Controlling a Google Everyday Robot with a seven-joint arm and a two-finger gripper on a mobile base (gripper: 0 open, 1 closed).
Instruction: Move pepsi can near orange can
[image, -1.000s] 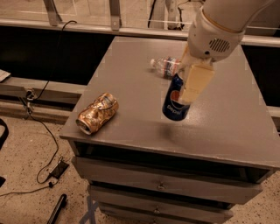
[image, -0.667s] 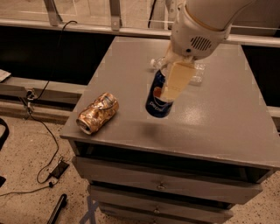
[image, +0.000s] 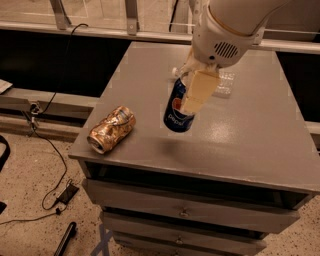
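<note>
gripper (image: 186, 103) over table (image: 250, 137) clamping pepsi can (image: 173, 117), shifted left — nearer orange can (image: 112, 129)

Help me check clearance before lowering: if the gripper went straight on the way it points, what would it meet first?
The gripper, shut on the pepsi can, points down, slightly left. The can's base would likely meet the bare table top below it; the orange can lies clear to the left.
</note>
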